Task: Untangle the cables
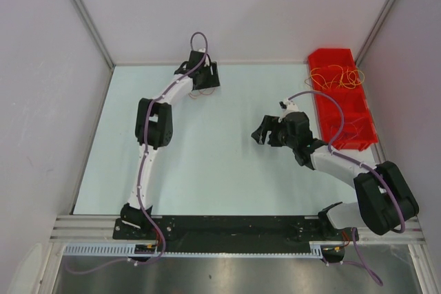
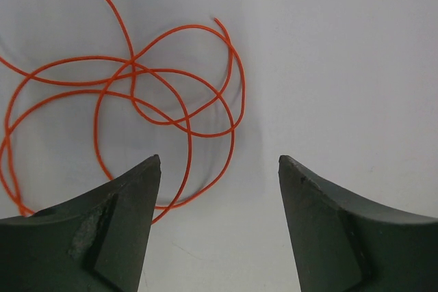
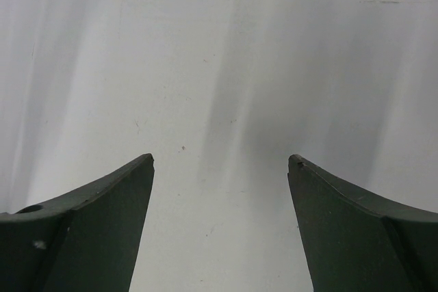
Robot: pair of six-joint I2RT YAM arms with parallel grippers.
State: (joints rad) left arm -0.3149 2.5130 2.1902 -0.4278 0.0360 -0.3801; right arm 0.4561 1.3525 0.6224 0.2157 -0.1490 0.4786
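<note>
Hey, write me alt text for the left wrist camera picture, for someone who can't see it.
A thin orange-red cable lies in loose, overlapping loops on a pale table, filling the upper left of the view. At the bottom edge, the left claw shows two dark fingers spread apart with nothing between them. One loop reaches down beside a fingertip.

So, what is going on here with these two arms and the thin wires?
The job is to untangle cables. The left gripper hangs open, low over a red-orange cable that lies in loose loops on the table near its far edge; it grips nothing yet. The right gripper is open over bare table, also with nothing in it. A tangle of yellow-orange cables sits in the red bin at the far right.
</note>
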